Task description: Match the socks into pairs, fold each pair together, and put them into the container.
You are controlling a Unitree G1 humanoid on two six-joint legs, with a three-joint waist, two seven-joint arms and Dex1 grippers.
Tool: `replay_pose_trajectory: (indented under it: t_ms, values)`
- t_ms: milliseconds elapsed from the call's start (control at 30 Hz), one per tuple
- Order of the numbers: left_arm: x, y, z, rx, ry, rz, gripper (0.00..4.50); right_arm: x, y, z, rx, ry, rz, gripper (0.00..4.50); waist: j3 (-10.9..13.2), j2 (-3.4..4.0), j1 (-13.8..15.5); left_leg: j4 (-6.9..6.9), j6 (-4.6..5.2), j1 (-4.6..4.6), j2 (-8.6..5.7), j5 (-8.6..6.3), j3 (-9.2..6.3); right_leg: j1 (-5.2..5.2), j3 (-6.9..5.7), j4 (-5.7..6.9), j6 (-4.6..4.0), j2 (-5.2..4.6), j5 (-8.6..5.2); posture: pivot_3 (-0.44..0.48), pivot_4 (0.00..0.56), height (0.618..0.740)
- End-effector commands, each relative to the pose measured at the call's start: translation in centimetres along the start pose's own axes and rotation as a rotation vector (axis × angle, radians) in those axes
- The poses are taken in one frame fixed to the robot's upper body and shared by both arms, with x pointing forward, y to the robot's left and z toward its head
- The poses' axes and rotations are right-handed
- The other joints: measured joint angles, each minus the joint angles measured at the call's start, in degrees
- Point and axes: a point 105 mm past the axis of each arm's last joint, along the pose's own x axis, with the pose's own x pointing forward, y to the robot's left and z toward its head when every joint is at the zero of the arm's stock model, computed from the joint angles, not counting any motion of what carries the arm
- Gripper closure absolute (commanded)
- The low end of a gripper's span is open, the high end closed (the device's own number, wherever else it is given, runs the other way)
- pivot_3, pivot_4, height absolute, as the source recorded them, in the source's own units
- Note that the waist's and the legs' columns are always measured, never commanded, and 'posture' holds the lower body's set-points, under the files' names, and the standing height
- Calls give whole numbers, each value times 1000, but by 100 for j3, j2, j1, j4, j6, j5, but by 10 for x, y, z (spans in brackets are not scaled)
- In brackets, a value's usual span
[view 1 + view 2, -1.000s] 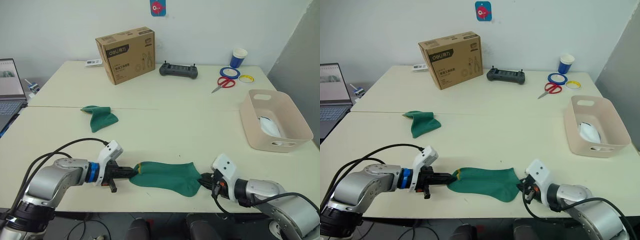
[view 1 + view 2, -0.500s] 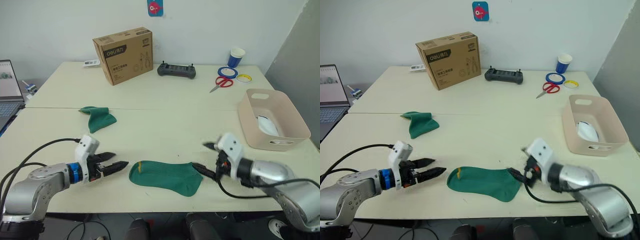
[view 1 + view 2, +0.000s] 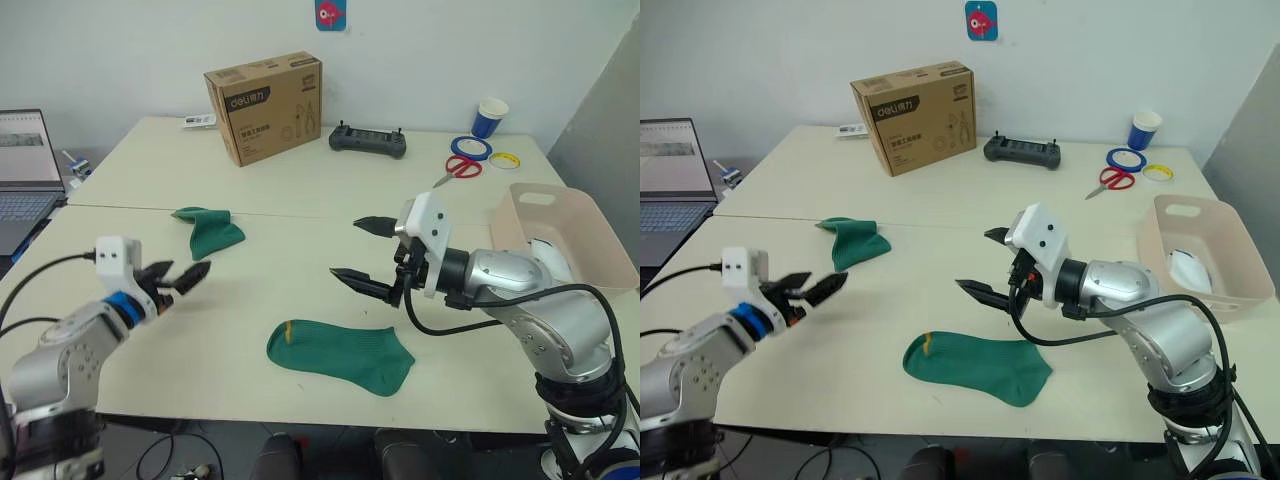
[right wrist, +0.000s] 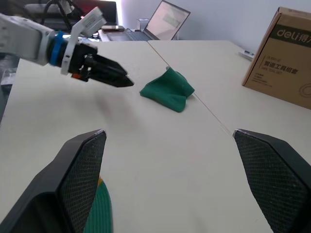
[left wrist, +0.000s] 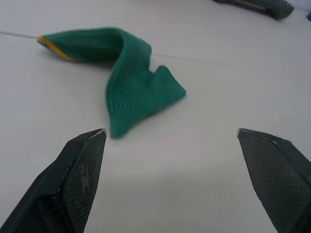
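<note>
With both the left end effector (image 3: 172, 279) and right end effector (image 3: 362, 249) spread apart and empty, one green sock (image 3: 340, 354) lay flat on the surface and its crumpled mate (image 3: 207, 229) well apart, so a poor pinch might drag it into worse bunching.

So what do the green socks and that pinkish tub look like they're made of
Both green socks, the flat one and the crumpled one, look like soft ribbed knit fabric, matte, with visible ridges. The tub looks like smooth moulded plastic: thin rigid walls and a cut-out handle slot.
</note>
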Motion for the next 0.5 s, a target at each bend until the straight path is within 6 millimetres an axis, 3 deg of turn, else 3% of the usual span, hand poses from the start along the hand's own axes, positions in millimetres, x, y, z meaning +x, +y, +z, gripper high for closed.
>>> replay_pose_trajectory:
  t_ms: [33,233,400,500]
  values:
    - [23,13,-1,-11,16,99,13,-4,1,7,-38,-25,-14,0,0,0,1,0,0,0,0,0,-1,0,0,0,1,0,1,0,150,723]
    - [59,14,3,-111,23,144,13,-13,-2,-5,-35,11,-63,0,-1,-2,2,7,0,-11,-2,0,-5,-1,-4,-2,13,2,9,0,150,723]
    - [71,11,-12,-159,123,151,13,-17,-2,-11,-31,25,-83,0,-1,-2,-14,10,0,-25,-2,0,-8,-8,-6,-12,20,2,14,0,150,723]
    - [72,9,-21,-176,191,154,828,-19,-1,-13,-33,31,-89,0,-1,-2,-7,11,-1,-25,-3,1,-13,-8,-12,-8,21,2,14,0,150,723]
